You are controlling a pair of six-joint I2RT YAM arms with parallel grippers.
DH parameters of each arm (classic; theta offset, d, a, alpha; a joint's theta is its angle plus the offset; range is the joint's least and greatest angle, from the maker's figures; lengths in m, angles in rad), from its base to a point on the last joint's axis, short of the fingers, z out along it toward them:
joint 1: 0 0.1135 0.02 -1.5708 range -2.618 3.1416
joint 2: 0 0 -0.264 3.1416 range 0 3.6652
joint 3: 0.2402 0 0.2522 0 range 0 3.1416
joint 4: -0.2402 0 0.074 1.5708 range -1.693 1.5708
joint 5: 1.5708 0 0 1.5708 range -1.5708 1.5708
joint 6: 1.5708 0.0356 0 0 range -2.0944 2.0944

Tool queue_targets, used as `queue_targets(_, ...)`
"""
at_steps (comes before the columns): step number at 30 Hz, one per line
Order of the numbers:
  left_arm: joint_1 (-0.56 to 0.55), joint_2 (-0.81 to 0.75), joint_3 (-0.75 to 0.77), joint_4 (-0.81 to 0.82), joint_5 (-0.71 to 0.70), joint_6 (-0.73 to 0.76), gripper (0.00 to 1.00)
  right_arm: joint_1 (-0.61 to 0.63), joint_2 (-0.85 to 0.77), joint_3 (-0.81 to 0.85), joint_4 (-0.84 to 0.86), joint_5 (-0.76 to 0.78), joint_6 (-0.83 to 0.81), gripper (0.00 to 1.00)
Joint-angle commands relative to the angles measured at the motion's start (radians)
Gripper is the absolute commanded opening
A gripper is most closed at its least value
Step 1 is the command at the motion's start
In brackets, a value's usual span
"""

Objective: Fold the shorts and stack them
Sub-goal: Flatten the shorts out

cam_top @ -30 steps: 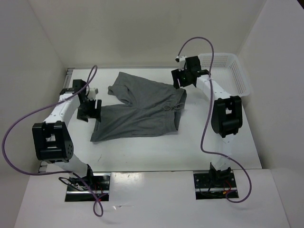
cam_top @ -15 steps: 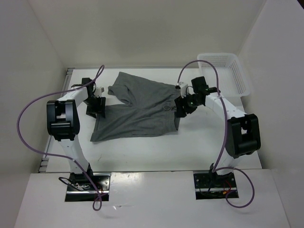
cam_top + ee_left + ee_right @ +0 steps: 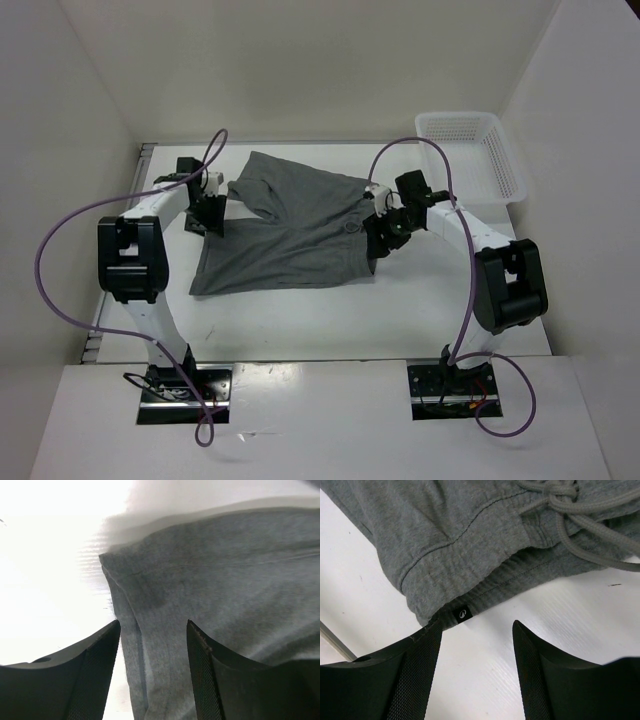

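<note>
The grey shorts (image 3: 290, 225) lie spread on the white table, waistband to the right, legs to the left, the far leg bunched. My left gripper (image 3: 213, 213) is open at the left edge of the shorts; in the left wrist view the hem corner (image 3: 150, 640) lies ahead of its fingers. My right gripper (image 3: 377, 236) is open at the waistband's right edge; in the right wrist view the waistband with a small black tag (image 3: 463, 613) and the drawstring (image 3: 570, 510) lie just ahead of the fingers, with bare table between them.
A white mesh basket (image 3: 480, 152) stands at the back right of the table. White walls enclose the table on three sides. Purple cables loop from both arms.
Both arms have come down and in to the shorts: the left gripper moved up to the left edge, the right gripper moved from the far corner down to the waistband.
</note>
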Motion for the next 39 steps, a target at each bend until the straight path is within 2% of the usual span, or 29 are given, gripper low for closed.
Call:
queue_targets(1,-0.019,-0.065,-0.005,0.039,-0.033,0.004,0.63,0.008,-0.014,-0.007,0.054,0.015,0.007,0.64)
queue_targets(12,-0.029,0.015,-0.023,0.048,-0.045,0.004,0.59,0.017,-0.014,-0.007,0.065,0.005,0.017,0.64)
queue_targets(19,-0.029,0.053,-0.002,0.048,-0.004,0.004,0.51,0.028,-0.005,-0.007,0.065,0.005,0.008,0.61)
queue_targets(24,-0.029,0.082,0.018,0.039,0.005,0.004,0.35,0.049,-0.005,-0.007,0.021,-0.038,-0.06,0.62)
queue_targets(25,-0.029,0.093,0.018,0.039,0.005,0.004,0.28,0.049,-0.005,-0.007,0.008,-0.051,-0.08,0.62)
queue_targets(26,-0.029,0.093,0.027,0.039,0.005,0.004,0.16,0.049,-0.005,-0.007,0.008,-0.067,-0.092,0.64)
queue_targets(27,-0.029,0.093,0.027,0.039,0.005,0.004,0.13,0.049,-0.005,-0.007,-0.008,-0.067,-0.118,0.64)
queue_targets(32,-0.029,0.084,0.06,0.028,0.005,0.004,0.12,0.061,-0.005,-0.007,-0.071,-0.111,-0.18,0.64)
queue_targets(34,-0.029,0.073,0.072,0.019,0.005,0.004,0.12,0.071,-0.005,-0.007,-0.127,-0.122,-0.254,0.64)
queue_targets(39,-0.029,0.055,0.102,-0.003,0.005,0.004,0.12,0.071,-0.005,-0.021,-0.185,-0.093,-0.358,0.65)
